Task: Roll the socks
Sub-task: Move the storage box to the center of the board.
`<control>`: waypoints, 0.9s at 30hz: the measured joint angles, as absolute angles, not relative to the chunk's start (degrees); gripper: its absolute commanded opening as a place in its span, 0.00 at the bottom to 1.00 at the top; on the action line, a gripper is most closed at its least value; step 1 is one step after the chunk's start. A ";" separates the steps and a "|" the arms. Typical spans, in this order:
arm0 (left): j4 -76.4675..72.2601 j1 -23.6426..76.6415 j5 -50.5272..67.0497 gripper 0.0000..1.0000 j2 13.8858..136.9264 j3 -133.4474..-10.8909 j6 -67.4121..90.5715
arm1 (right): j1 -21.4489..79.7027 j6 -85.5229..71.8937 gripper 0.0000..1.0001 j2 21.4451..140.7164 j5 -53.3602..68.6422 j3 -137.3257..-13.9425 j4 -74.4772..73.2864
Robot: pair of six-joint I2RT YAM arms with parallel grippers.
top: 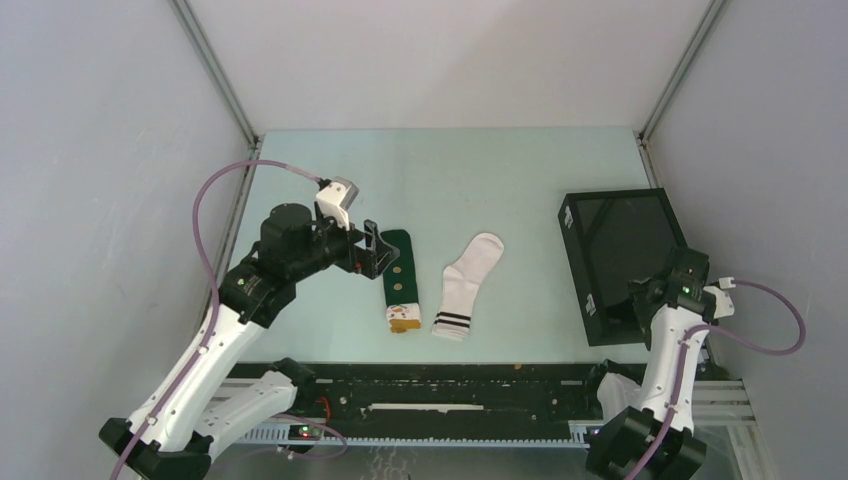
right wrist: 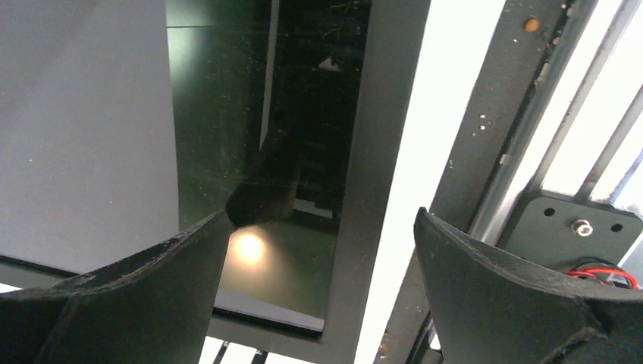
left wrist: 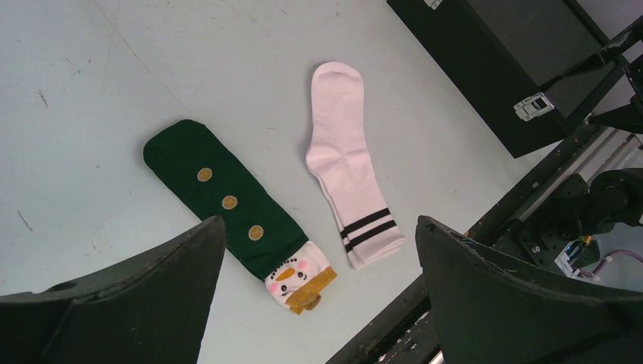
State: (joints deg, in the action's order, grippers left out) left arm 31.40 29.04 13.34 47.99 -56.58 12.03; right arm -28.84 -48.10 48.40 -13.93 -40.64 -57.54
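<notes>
- A dark green fabric sock with three tan dots and a snowman-face end lies flat on the pale green table, with the snowman end toward the near edge.
- A white fabric sock with two black cuff stripes lies flat just to its right — near it, not touching.
- The left gripper hangs above the green sock's left side, fingers spread wide and holding nothing.
- The right gripper — equally wide and empty — sits over the near edge of a glossy black rectangular box, well apart from both socks.
</notes>
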 measured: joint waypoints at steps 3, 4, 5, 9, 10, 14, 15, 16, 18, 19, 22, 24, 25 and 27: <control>31.40 29.04 13.34 1.00 47.99 -56.58 12.03 | -29.26 -47.70 1.00 48.73 -12.71 -40.07 -55.77; 31.40 29.04 13.34 1.00 47.99 -56.58 12.03 | -29.30 -47.64 1.00 48.71 -12.34 -39.86 -55.18; 31.42 29.04 13.34 1.00 47.99 -56.58 12.03 | -29.34 -47.62 1.00 48.60 -11.86 -39.48 -54.39; 31.44 29.04 13.34 1.00 47.99 -56.58 12.03 | -29.63 -47.16 1.00 48.38 -9.91 -38.06 -51.40; 31.44 29.04 13.32 1.00 48.01 -56.58 12.03 | -29.67 -46.92 1.00 48.23 -9.54 -37.78 -51.07; 31.46 29.12 13.32 1.00 48.01 -56.60 12.05 | -30.15 -45.45 0.98 47.55 -8.43 -37.06 -50.22; 31.46 29.12 13.32 1.00 48.01 -56.60 12.03 | -30.26 -45.04 0.98 47.42 -8.19 -36.88 -49.95; 31.46 29.12 13.32 1.00 48.01 -56.58 12.05 | -30.28 -44.66 0.98 47.27 -7.88 -36.77 -49.80; 31.46 29.12 13.32 1.00 48.01 -56.58 12.05 | -30.17 -43.55 0.97 46.87 -7.33 -36.38 -49.36; 31.46 29.12 13.32 1.00 48.01 -56.60 12.05 | -29.89 -43.20 0.97 46.68 -7.31 -36.27 -49.23; 31.48 29.12 13.30 1.00 47.99 -56.60 12.10 | -27.40 -41.87 0.96 46.48 -7.64 -35.66 -47.18; 31.53 29.12 13.30 1.00 47.99 -56.60 12.12 | -24.97 -40.84 0.96 46.81 -7.62 -35.16 -44.97; 31.62 29.12 13.30 1.00 47.99 -56.58 12.14 | -23.83 -40.40 0.96 47.24 -7.53 -35.05 -43.90; 31.99 29.12 13.28 1.00 47.94 -56.58 12.21 | -21.74 -39.83 0.96 48.71 -7.33 -35.00 -41.67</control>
